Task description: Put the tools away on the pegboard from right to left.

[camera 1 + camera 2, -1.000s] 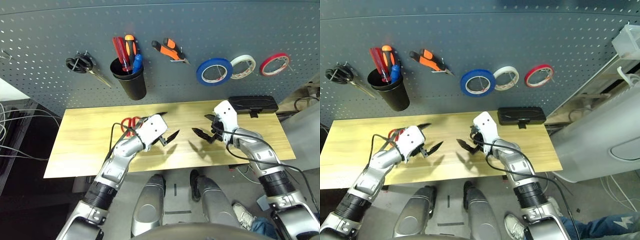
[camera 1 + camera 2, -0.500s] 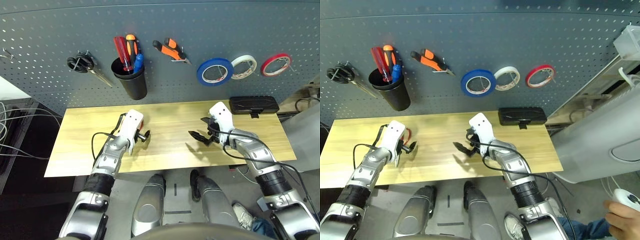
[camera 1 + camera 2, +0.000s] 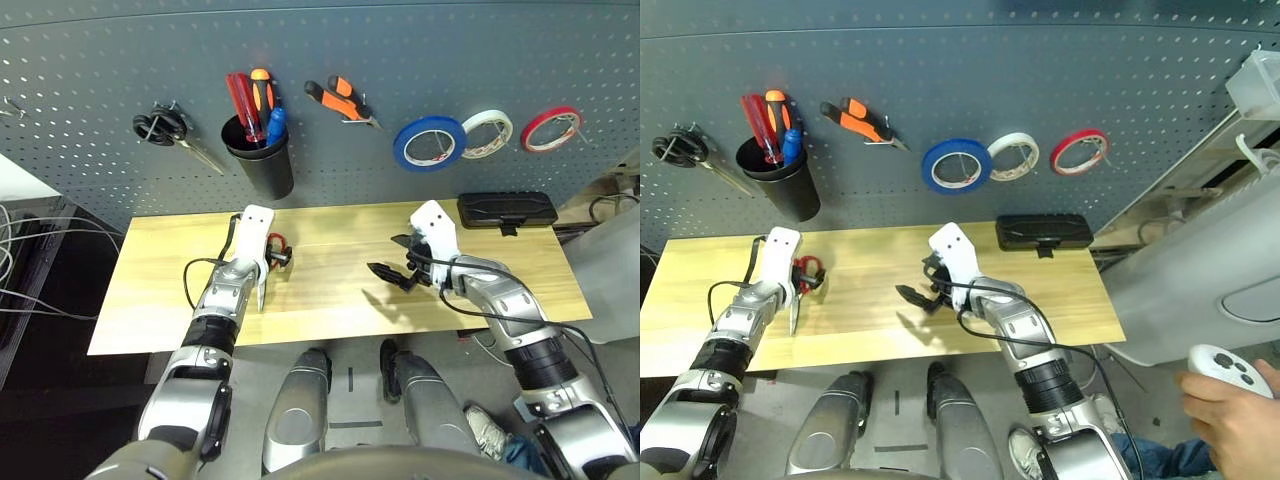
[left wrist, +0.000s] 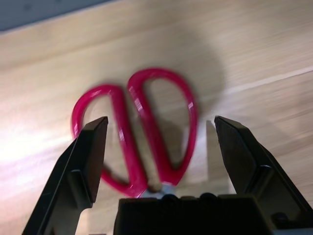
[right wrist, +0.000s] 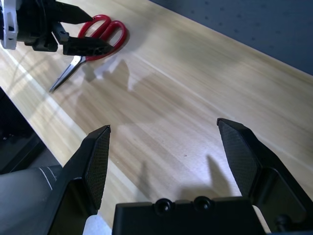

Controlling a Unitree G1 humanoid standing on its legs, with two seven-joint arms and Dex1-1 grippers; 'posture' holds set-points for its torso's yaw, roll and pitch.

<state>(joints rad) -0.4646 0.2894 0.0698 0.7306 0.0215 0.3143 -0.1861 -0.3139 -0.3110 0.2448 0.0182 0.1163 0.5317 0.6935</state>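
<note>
The left jaws [image 4: 161, 156] stand wide apart over the handles of a pair of red-handled scissors [image 4: 164, 122], gripping nothing, while the right jaws [image 5: 164, 161], also spread and empty, hang above the middle of the counter [image 3: 330, 300]. The scissors lie on the wood at the left of the head camera's frame, partly covered by the left arm [image 3: 225, 290], their blades pointing toward the bottom of the picture. On the pegboard [image 3: 400, 60] across the top of the frame, a blue tape roll [image 3: 429, 144] hangs right of center beside white [image 3: 487, 134] and red [image 3: 551, 129] rolls; orange-and-black-handled pliers [image 3: 342, 101] sit on a hook at upper center; and a blue-handled screwdriver [image 3: 276, 127] stands in the black cup [image 3: 262, 165] at upper left (in company with a red-handled tool [image 3: 243, 105] and an orange one [image 3: 262, 93]). Black-handled scissors [image 3: 165, 127] hang farther left.

The job appears to be at its last item — the red-handled scissors, with the other tools already up. The next move likely calls for the left jaws to settle around both handle loops and close evenly, then lift toward the bare hook [image 3: 14, 108] at the upper left, probably their place. A grip on one loop alone could let the blades swing — or the pair open — on the way up.
</note>
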